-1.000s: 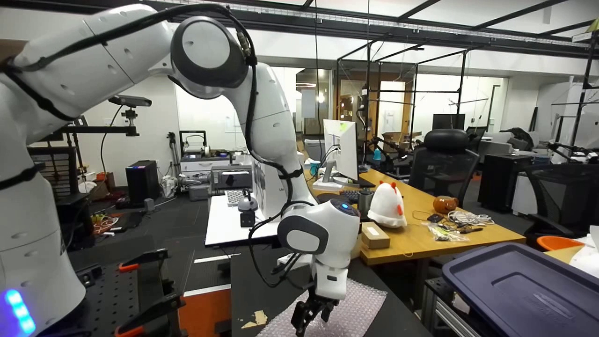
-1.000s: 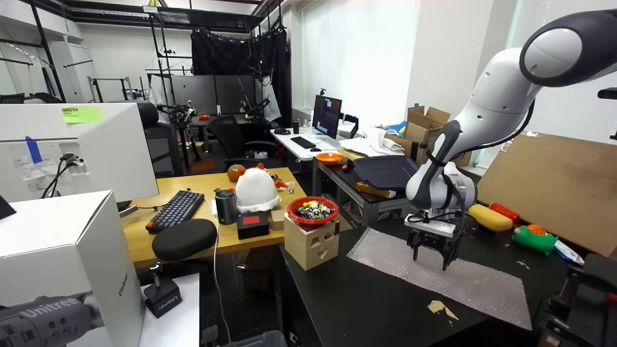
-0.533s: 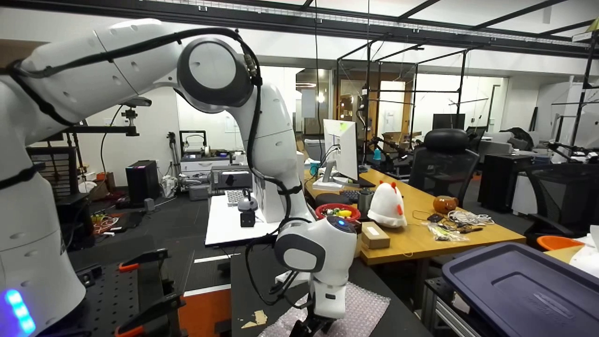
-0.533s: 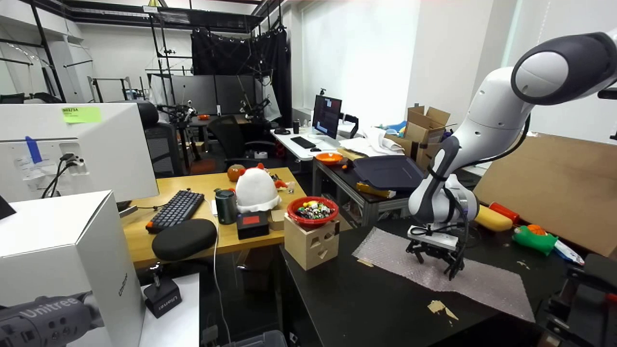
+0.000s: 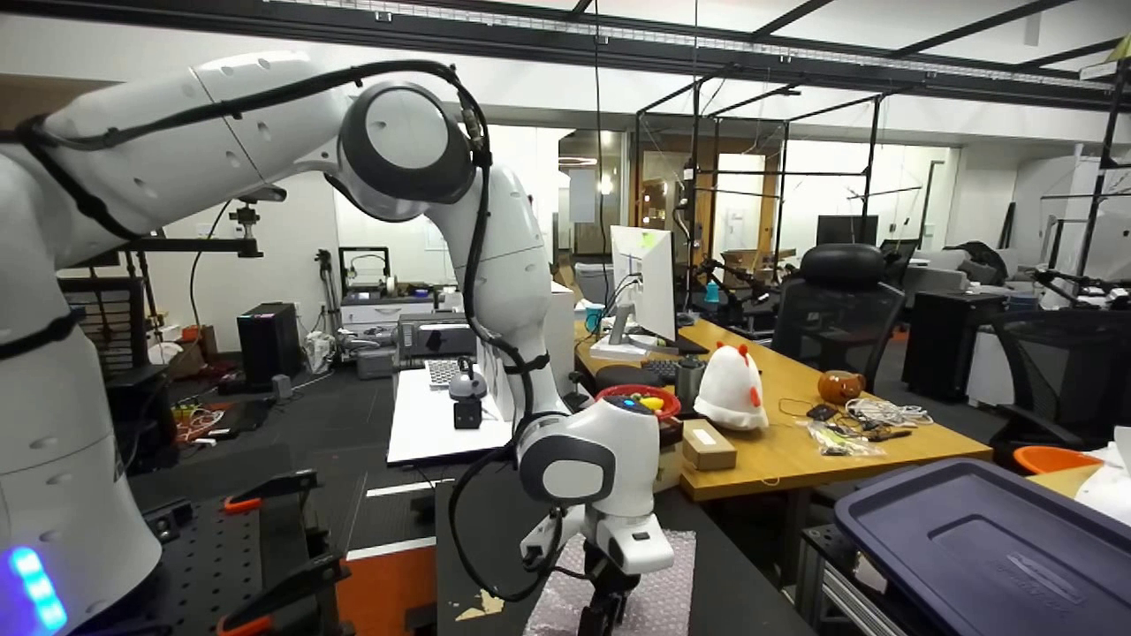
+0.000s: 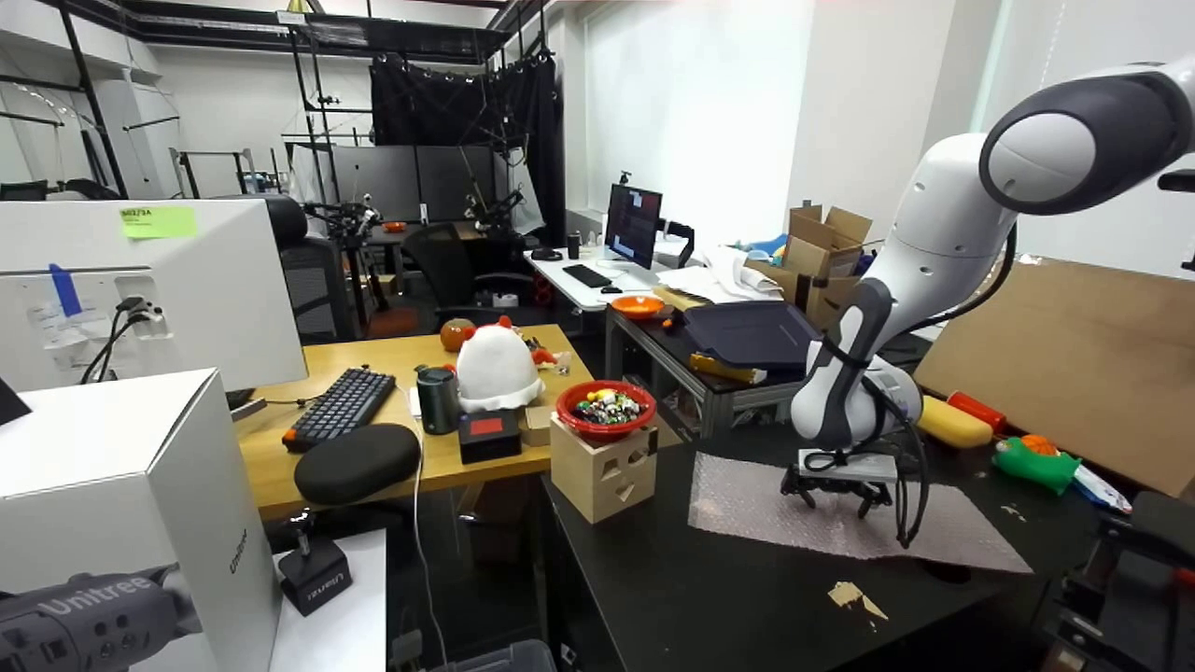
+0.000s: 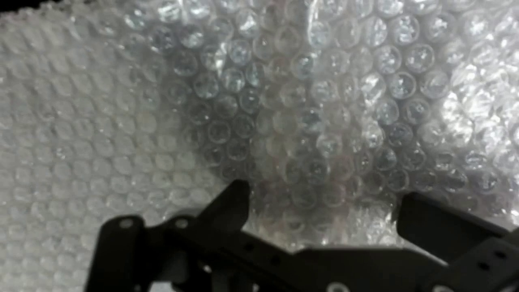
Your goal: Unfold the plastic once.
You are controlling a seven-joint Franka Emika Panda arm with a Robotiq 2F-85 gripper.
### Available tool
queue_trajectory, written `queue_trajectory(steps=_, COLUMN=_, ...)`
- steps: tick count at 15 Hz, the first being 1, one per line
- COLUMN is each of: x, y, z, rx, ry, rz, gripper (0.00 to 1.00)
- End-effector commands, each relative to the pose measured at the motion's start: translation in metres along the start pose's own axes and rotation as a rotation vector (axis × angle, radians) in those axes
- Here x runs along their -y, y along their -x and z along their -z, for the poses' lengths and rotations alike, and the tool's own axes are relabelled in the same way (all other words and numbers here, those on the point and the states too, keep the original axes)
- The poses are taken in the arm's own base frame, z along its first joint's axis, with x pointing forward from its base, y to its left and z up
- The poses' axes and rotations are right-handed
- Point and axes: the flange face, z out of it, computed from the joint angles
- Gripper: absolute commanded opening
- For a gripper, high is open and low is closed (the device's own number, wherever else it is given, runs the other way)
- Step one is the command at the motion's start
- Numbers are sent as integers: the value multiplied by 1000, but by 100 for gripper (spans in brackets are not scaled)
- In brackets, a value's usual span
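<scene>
The plastic is a thin, translucent, pinkish bubble-wrap sheet lying on the black table, in both exterior views (image 5: 670,587) (image 6: 747,509). It fills most of the wrist view (image 7: 93,162). My gripper points down onto the middle of the sheet, in both exterior views (image 5: 603,609) (image 6: 836,506). In the wrist view my gripper (image 7: 324,192) is open, with its black fingers (image 7: 231,205) wide apart. The bubbles between and ahead of the fingers look shaded and slightly rumpled. Whether the fingertips touch the sheet is hard to tell. The sheet's fold edges are not clear.
The black table (image 6: 728,597) bears torn tan scraps (image 6: 854,597) near the sheet. A wooden box (image 6: 602,471) with a red bowl (image 6: 605,411) on it stands by the table's edge. A yellow object (image 6: 954,420) and a green toy (image 6: 1034,465) lie beyond the arm.
My gripper has come down onto the sheet and turned. The sheet has shifted and turned a little on the table with it. The fingers stay apart.
</scene>
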Motion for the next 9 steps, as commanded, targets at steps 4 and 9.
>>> queue_trajectory(steps=4, x=16, y=3, z=16, rx=-130, ry=-12, rz=336, gripper=100)
queue_trajectory(steps=9, x=20, y=-3, z=25, rx=-209, ry=-31, rz=501, gripper=100)
